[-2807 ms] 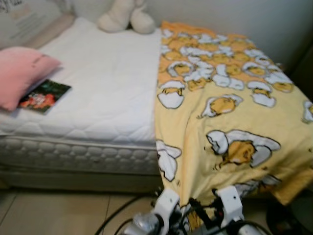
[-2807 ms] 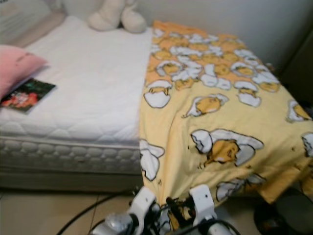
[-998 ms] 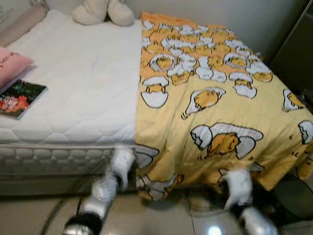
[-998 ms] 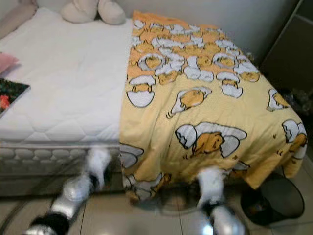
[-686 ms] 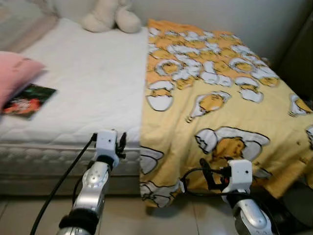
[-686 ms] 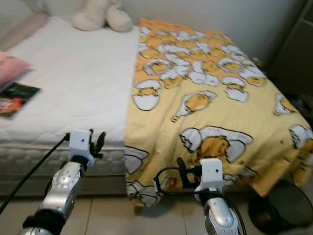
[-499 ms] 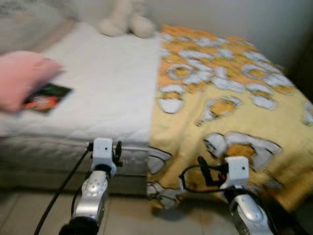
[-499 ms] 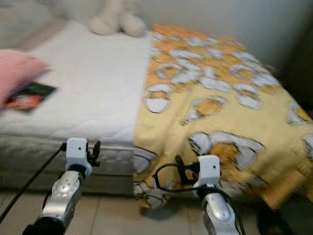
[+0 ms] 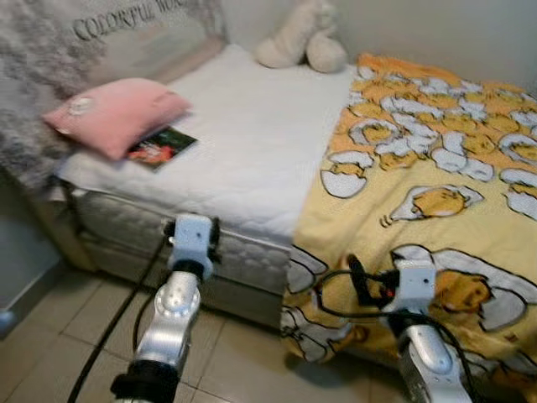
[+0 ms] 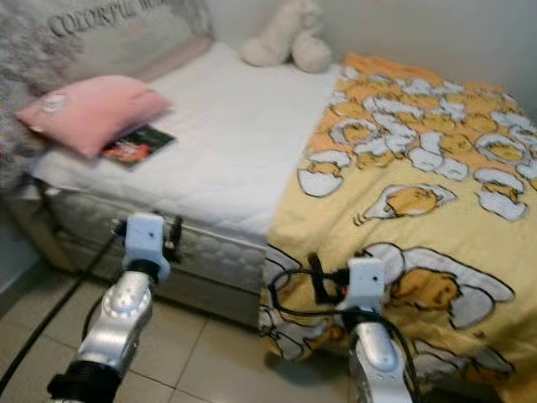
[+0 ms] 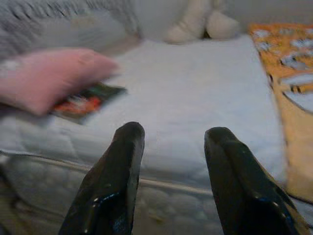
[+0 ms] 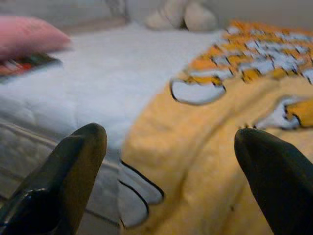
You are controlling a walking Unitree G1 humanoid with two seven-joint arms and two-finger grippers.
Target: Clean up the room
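Both arms up at the bed's edge: left gripper (image 11: 168,142) spread and empty, pointing to the right of the glossy dark book (image 9: 162,146) tucked under the soft pink pillow (image 9: 116,112); right gripper (image 12: 171,147) gapes wide over the yellow egg-print blanket (image 9: 436,168), covering half the white quilted mattress (image 9: 252,143).

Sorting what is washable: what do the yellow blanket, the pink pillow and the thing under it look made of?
Yellow blanket: soft printed fabric; it drapes and folds over the bed edge. Pink pillow: matte cloth, apparently padded. Book: likely glossy printed paper, flat and thin.
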